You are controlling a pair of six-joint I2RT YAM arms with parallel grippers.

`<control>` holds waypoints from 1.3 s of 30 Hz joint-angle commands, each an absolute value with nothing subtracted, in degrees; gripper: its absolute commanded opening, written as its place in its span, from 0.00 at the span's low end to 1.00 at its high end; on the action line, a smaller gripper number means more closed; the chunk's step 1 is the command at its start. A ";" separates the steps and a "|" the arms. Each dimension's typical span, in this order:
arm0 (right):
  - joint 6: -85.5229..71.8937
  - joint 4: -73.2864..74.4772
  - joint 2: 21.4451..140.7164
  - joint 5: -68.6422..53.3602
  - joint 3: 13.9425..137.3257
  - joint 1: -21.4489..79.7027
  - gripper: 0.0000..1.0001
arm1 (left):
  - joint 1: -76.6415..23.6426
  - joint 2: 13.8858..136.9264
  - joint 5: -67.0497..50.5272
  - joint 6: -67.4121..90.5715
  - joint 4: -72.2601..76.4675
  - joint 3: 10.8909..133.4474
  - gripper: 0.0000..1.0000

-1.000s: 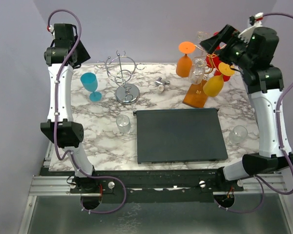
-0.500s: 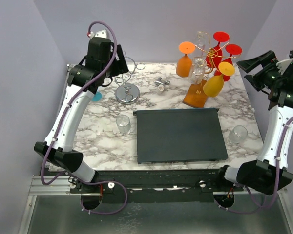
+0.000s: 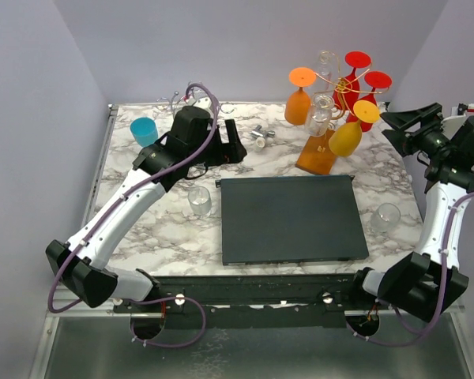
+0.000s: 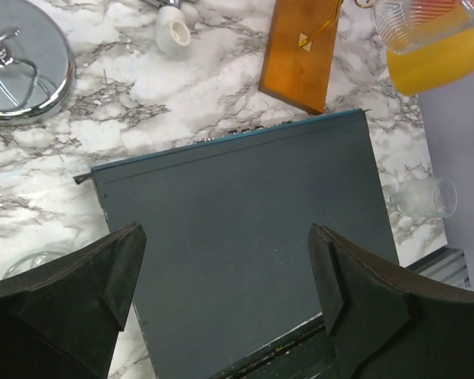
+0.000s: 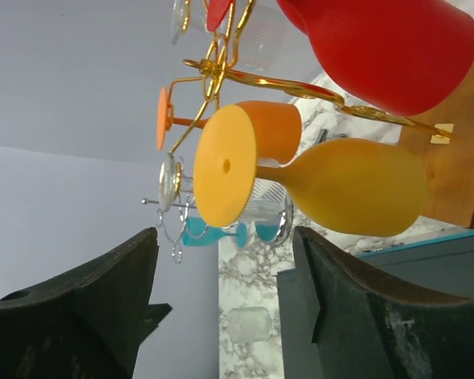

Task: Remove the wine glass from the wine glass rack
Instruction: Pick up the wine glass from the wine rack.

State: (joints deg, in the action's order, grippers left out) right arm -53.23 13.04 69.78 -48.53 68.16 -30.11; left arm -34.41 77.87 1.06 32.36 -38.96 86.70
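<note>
Approach step: hovering at three o'clock of the wine glass rack (image 3: 316, 155), itself at one o'clock on the desk (image 3: 142, 201), right gripper (image 3: 391, 128) spread wide, empty, facing the hanging yellow wine glass (image 3: 346, 139). Left gripper (image 4: 225, 260) likewise spread, empty. Next: close in, clasp gently, slide it free.

A table (image 3: 142, 229) with a white marble-patterned top veined in grey fills the middle of the scene. Plain pale lilac-grey walls close it in on three sides: a back wall (image 3: 245, 39), a left wall (image 3: 31, 158) and a right wall (image 3: 458, 47), each meeting the table's edge. A ribbed aluminium rail (image 3: 87, 300) runs along the near edge. Below it lies a dull grey metal sheet (image 3: 261, 355). The light is soft and even, with faint shadows.
</note>
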 commanded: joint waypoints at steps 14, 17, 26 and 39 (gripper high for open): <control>-59.92 4.03 76.36 -51.15 69.66 -30.02 0.50 | -34.63 72.68 -4.04 33.13 -31.16 80.28 0.92; -59.68 4.12 77.34 -50.52 70.85 -29.09 0.50 | -34.61 72.81 -3.89 33.22 -30.81 80.07 0.92; -60.03 3.87 80.49 -48.78 72.75 -25.33 0.41 | -34.63 73.03 -2.90 33.05 -30.63 80.24 0.92; -58.83 7.21 79.39 -46.72 73.74 -25.10 0.21 | -34.63 72.52 -2.72 33.40 -30.62 79.67 0.92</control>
